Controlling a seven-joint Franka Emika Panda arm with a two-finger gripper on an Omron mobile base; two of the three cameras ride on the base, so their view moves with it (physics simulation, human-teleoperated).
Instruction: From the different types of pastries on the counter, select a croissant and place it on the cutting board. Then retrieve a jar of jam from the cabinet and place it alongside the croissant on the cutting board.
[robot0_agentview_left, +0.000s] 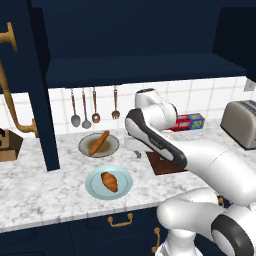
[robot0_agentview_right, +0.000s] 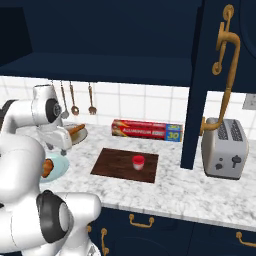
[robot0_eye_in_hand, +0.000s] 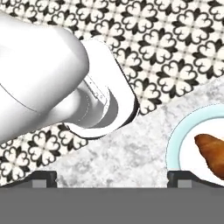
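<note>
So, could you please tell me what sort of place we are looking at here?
A home kitchen, rendered: a white-grey marbled stone counter under a dark navy wall cabinet, a silver two-slot toaster, and metal ladles and spoons hanging on the white tiled wall.

The light is even and soft, as in a rendered scene, with no clear single source. The counter (robot0_agentview_left: 45, 185) is bright and the tiled wall is also well lit. The cabinet (robot0_agentview_left: 140, 45) above is very dark, and its inside is almost black, so details there are lost. Shadows under objects are weak; the cutting board (robot0_agentview_right: 117, 165) has nearly no shadow around it. The arm has a gentle shine but no hard glare. All pictures are a little soft and low in resolution. No strong distortion is seen at the edges.
</note>
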